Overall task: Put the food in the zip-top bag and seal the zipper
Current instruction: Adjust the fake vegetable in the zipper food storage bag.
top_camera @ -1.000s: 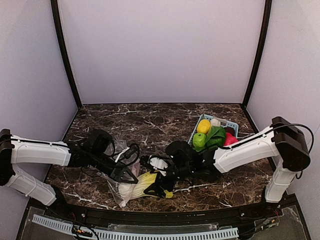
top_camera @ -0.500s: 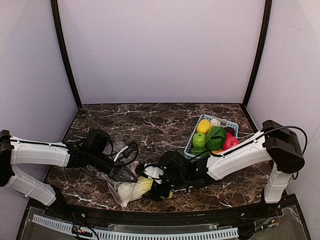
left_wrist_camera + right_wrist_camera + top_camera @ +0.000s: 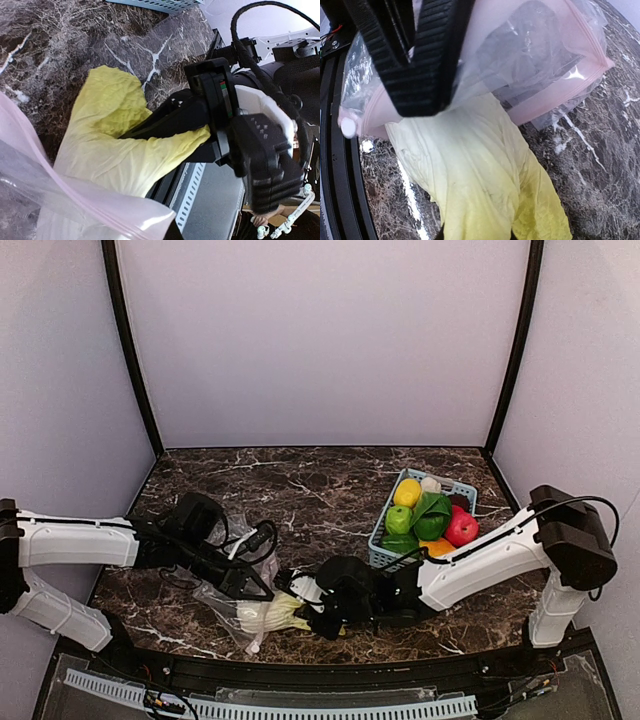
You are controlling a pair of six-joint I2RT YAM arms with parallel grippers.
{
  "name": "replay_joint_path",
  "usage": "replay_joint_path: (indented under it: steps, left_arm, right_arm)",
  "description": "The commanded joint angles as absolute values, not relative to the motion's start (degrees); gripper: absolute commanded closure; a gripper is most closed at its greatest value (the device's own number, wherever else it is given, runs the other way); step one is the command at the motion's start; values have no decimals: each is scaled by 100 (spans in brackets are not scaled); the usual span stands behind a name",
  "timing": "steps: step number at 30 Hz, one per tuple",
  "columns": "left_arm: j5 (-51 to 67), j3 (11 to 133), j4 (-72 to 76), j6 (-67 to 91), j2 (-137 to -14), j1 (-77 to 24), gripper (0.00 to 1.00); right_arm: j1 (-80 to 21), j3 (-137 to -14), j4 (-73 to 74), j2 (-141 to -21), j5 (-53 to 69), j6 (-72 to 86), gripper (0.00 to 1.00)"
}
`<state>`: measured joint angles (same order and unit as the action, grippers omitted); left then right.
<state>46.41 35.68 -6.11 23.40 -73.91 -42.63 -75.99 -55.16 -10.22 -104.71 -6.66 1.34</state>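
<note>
Two arms reached toward each other near the front edge of the counter, a little left of its middle. The left gripper had its jaws pinched together on the mouth edge of the zip-top bag and held that edge lifted off the marble, while the rest of the clear plastic lay crumpled beneath it. The zipper, a pinkish strip, stood parted and ran across the pale end of the napa cabbage.

The right gripper was clamped on the cabbage's yellow leafy end, with a black finger on each side of the leaves. The cabbage lay low over the counter, its whitish stem end tucked inside the bag's mouth and its yellow half outside, pointing toward the right arm. How far the stem end reached into the bag could not be told through the wrinkled plastic.

Toward the right rear of the counter stood a light-blue basket, well apart from the bag. In it sat the lemon at the back, the green apple just in front of it, a green leafy vegetable in the middle, the red fruit on the right side, and the orange-yellow pepper at the near edge, partly hidden by the right arm.
</note>
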Motion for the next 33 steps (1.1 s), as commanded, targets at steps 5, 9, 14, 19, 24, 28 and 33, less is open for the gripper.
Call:
replay_joint_path:
  steps: [5, 9, 14, 19, 24, 28, 33]
  left_arm:
    - [3934, 4153, -1447, 1707, -7248, -4318, 90]
    - [3693, 4307, -1499, 1688, -7111, -4380, 67]
    - [2917, 4481, -1699, 1892, -6523, -4445, 44]
    - [2155, 4346, -2078, 2266, -5835, -4582, 38]
    - [1073, 3921, -2360, 3171, -5407, -5326, 38]
    - [429, 3745, -2313, 3823, -5362, -5881, 44]
    - [-350, 3895, -2228, 4291, -5744, -6508, 52]
  right_arm:
    - [-7611, -4879, -1166, -9650, -964, 1705, 100]
    - [-7608, -4750, -1204, -9514, -1060, 2275, 100]
    - [-7606, -4741, -1072, -9501, -1230, 2698, 100]
    - [-7610, -4839, -816, -9497, -1381, 3045, 100]
    - [-7611, -5033, -585, -9578, -1509, 3300, 100]
    - [-7614, -5200, -499, -9676, -1549, 3396, 100]
    - [-7614, -5387, -341, -9786, -1607, 3478, 100]
